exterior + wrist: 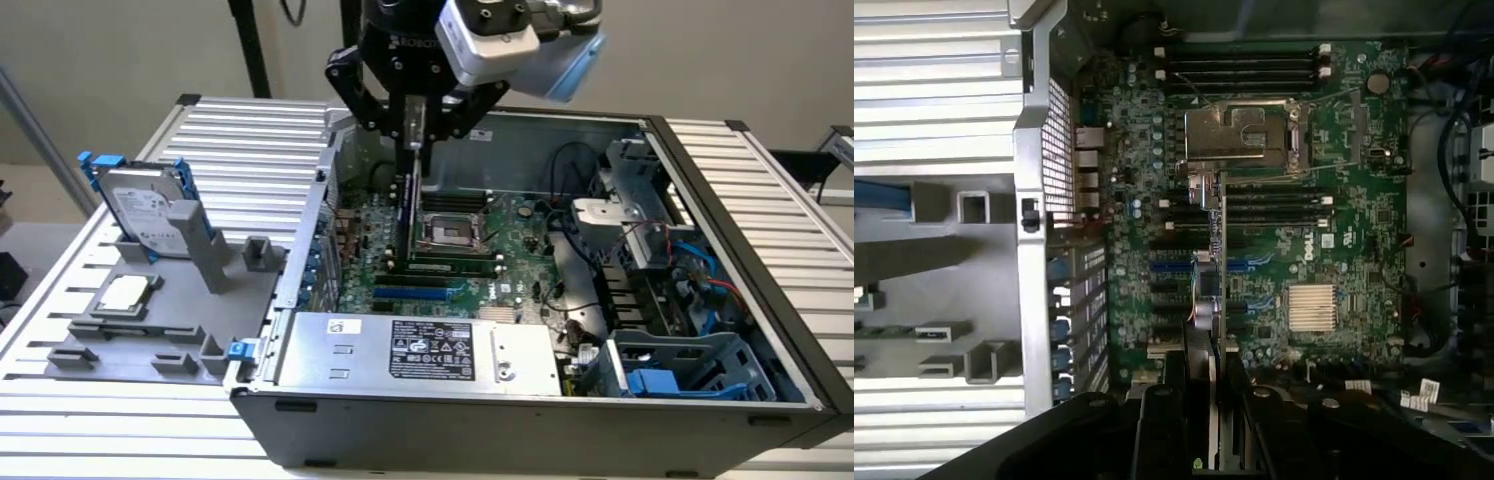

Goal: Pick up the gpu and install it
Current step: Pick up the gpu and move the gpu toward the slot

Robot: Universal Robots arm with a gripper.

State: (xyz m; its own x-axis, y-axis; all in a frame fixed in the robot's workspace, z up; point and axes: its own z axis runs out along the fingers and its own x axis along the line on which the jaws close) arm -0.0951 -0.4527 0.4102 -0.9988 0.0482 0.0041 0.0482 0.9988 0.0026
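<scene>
So the gripper [416,128] is clamped on the gpu [406,205], gripping its top edge. The card hangs upright and edge-on straight below the gripper, inside the open PC case [534,420]. Can't tell if its lower end is touching the motherboard [523,215] or not. The hard drive [140,215] stands well off to the gripper's side on the desk [240,130]
</scene>
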